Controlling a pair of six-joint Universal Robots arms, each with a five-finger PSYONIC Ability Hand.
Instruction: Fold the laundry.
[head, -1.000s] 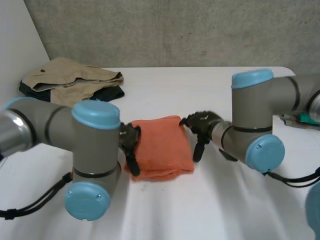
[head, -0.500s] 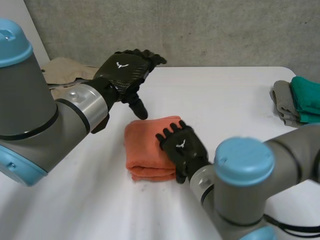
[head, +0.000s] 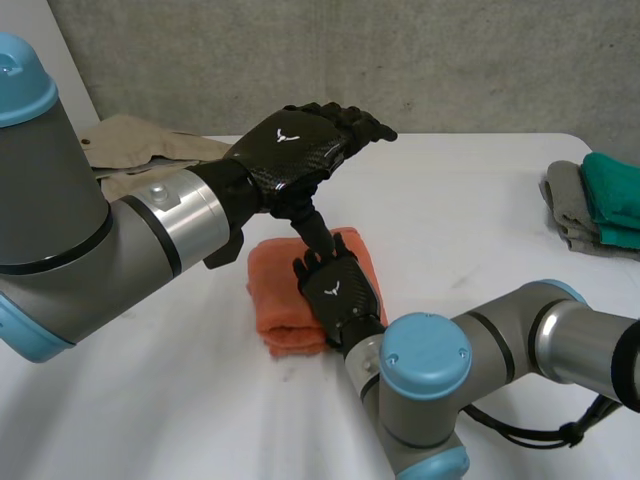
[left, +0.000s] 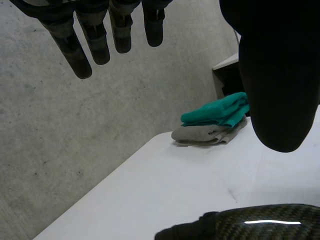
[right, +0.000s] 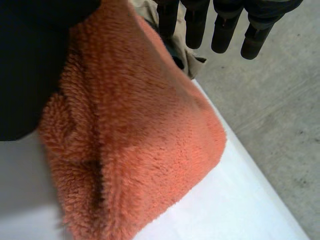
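Since half a second earlier, our right hand (head: 337, 295) had slid further onto the towel (head: 277, 300), and our left hand (head: 300, 150) had swung above it. Right lay flat on the towel's 3 o'clock half, fingers (right: 196, 27) straight, apart, clamping nothing. Mid-table (head: 480, 250), the towel's long axis ran 6 to 12 o'clock. Left hovered just beyond, fingers (left: 95, 42) spread and empty, so right was nearer. A folded stack (head: 590, 200) lay at 2 o'clock, a tan pile (head: 140, 150) at 10. We saw no containers.
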